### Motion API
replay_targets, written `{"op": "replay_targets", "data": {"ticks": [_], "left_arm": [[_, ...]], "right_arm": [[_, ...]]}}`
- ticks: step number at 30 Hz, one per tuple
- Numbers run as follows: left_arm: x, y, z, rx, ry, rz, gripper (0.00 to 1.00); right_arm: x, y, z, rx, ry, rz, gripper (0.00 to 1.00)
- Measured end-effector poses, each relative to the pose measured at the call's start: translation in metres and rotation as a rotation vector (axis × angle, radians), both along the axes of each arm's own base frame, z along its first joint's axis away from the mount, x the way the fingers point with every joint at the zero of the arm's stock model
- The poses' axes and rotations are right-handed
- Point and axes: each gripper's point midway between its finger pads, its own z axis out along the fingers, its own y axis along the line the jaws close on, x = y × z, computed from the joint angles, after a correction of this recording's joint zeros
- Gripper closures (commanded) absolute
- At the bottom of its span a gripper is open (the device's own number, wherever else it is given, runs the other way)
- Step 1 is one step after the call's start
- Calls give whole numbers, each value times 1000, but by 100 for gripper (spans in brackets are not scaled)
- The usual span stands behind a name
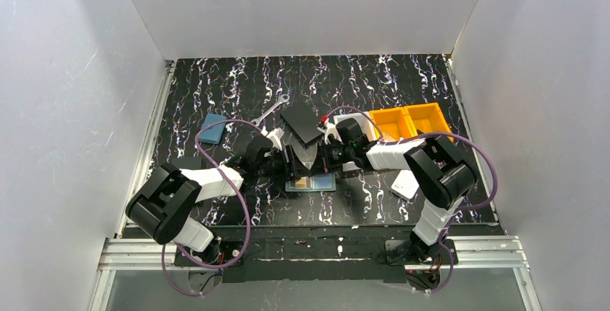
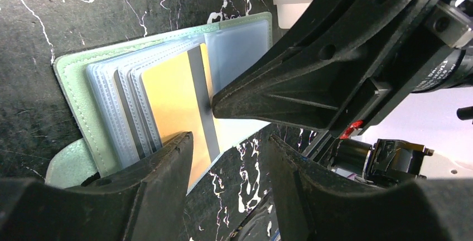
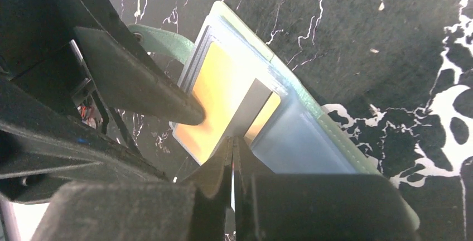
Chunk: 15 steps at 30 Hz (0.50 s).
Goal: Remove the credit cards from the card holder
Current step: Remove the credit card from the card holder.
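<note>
the card holder (image 2: 72, 79) lies open on the worktop (image 2: 33, 29) between both jaws. right jaws are closed, tip touching the tan card (image 2: 173, 101) at its grey stripe (image 2: 202, 85), crosswise to its long axis. left jaws half open, one finger (image 2: 162, 174) over the card's protruding end, which i judge points toward them

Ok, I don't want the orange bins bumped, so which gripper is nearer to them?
Right. The right gripper sits left of the orange bins and slightly nearer the bases, tips at the card holder; the left gripper faces it from further left.
</note>
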Motion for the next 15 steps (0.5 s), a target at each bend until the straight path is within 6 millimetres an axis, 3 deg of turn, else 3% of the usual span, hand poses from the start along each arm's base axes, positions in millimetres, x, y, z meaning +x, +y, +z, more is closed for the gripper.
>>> {"op": "replay_targets", "data": {"ticks": [15], "left_arm": [[-5,11,19,-34,-46,22,43]], "right_arm": [[13,-4,-11,-80,-28,-18,97]]}}
